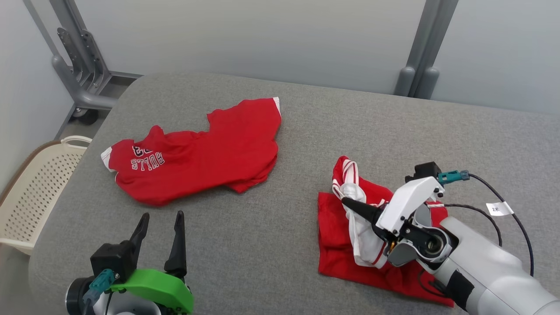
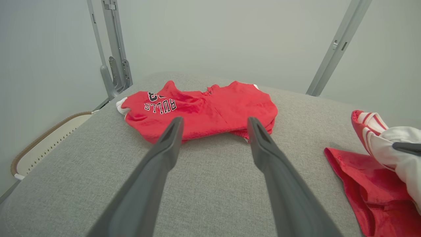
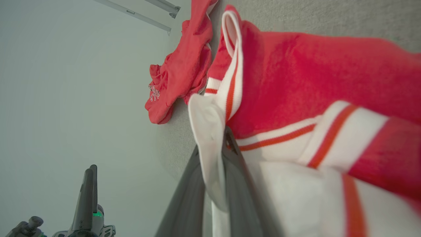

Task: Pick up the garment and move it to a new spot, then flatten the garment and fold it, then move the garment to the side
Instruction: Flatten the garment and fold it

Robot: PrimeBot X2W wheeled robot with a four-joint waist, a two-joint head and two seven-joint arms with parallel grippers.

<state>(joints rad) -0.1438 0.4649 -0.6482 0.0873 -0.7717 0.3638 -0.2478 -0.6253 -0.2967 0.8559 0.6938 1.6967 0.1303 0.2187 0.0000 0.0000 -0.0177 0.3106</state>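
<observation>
The left gripper (image 1: 162, 215) is hanging spread and empty, while the right gripper (image 1: 344, 201) is clenching the garment's (image 1: 337, 245) white fold between its jaws, the rest heaped beneath, probably wanting to be laid down low and let go.

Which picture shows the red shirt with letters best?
The head view: the shirt lies whole, seen from above, uncovered. The left wrist view has fingers across its edge. The right wrist view shows it small, sideways.
</observation>
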